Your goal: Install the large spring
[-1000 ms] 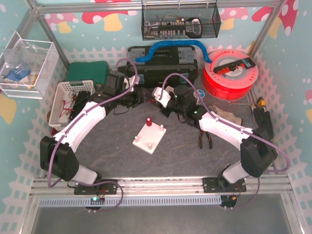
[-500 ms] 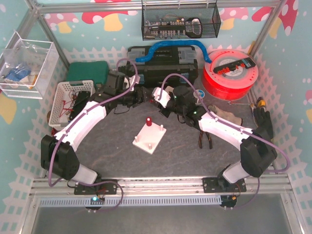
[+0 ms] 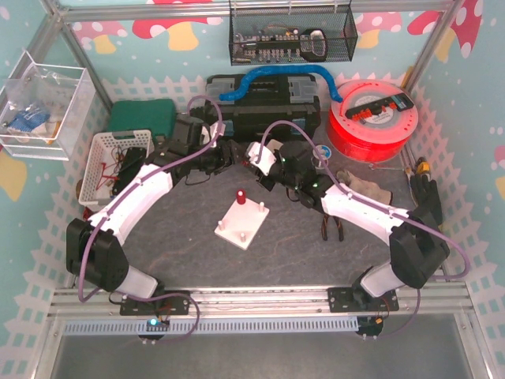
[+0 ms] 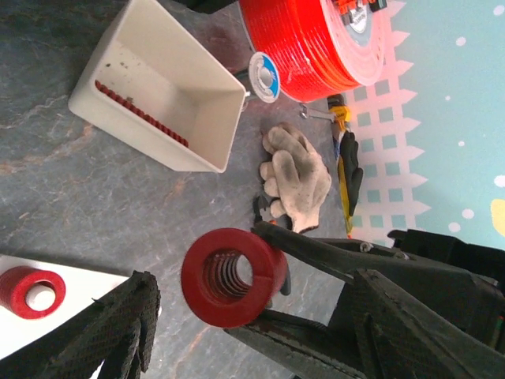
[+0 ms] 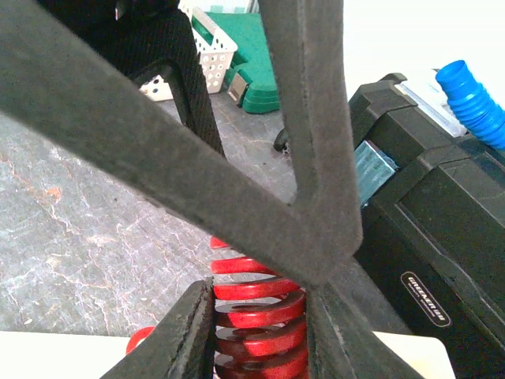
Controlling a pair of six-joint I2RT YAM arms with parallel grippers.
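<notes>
Starting at the left of the overhead view, your left end effector point(image 3: 227, 155) stands open. In its wrist view its textured pads point(image 4: 126, 320) sit to either side of the large spring point(image 4: 233, 276) without touching it. The spring hangs in mid-air above the desk point(image 3: 189, 245), seen end-on at lower centre of that view. The white peg plate point(image 3: 237, 229) lies below it, with a small red spring point(image 3: 240, 194) already on one peg.

To the right, your right end effector point(image 5: 260, 316) is closed across the coils, and it alone carries the spring.

Expect a light but stiff part. It should barely give along its length, and the rounded coils may roll or twist between flat fingers.

Take hold across the middle of the coil stack, squeezing the outer wall. Leave the lower end bare so that it can slide over a peg. Keep the axis upright, because a tilted spring will likely catch on the peg tip.
</notes>
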